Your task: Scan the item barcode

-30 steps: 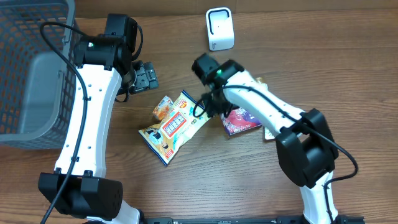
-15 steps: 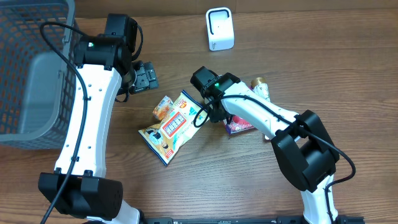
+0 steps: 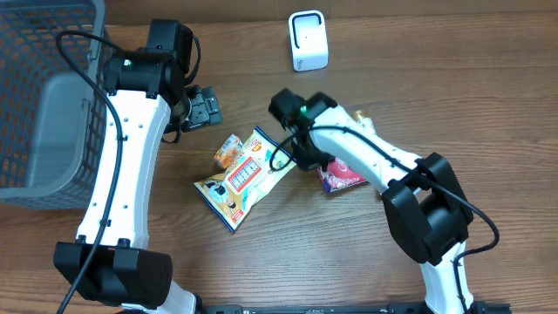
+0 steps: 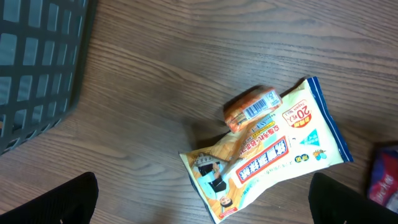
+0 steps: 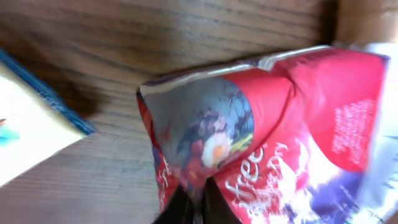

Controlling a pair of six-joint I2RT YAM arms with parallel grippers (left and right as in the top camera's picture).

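A red and purple snack packet (image 3: 342,174) lies right of the table's middle. My right gripper (image 3: 307,158) is shut on its left edge. In the right wrist view the packet (image 5: 267,124) buckles upward where the dark fingers (image 5: 198,202) pinch it. A white barcode scanner (image 3: 308,40) stands at the back of the table, apart from the packet. No barcode shows on the packet. My left gripper (image 3: 205,108) hangs open above the wood, back left of the packets. In the left wrist view its fingers (image 4: 202,208) are spread wide with nothing between them.
A white and yellow snack bag (image 3: 241,178) (image 4: 273,155) lies left of the red packet, with a small orange packet (image 3: 228,150) (image 4: 252,109) on its upper edge. A grey mesh basket (image 3: 44,96) (image 4: 37,62) fills the far left. A gold-topped item (image 3: 364,118) lies behind the right arm.
My right gripper moved level to the red packet's left edge and shut on it, and the packet has crumpled there. The left arm has not moved.
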